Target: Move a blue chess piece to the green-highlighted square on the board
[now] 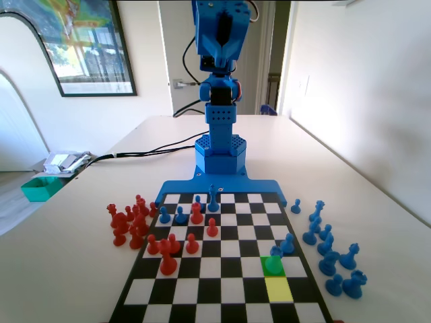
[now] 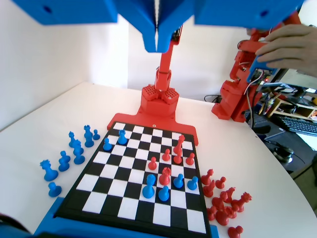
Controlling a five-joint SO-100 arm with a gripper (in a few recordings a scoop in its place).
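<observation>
In the fixed view a small blue chess piece [image 1: 273, 263], a pawn, stands on the green-highlighted square [image 1: 264, 270] near the right side of the board [image 1: 222, 269], its lower part tinted green. In the wrist view the same pawn [image 2: 122, 137] stands near the far left corner of the board [image 2: 130, 208]. My gripper [image 2: 157, 37] hangs high above the board at the top of the wrist view. Its jaws are pressed together and hold nothing.
A yellow square [image 1: 278, 289] lies just in front of the green one, and another blue pawn [image 1: 287, 243] stands just behind it. Red pieces [image 1: 128, 222] and blue pieces [image 1: 333, 252] stand beside the board. Several red and blue pieces stand mid-board.
</observation>
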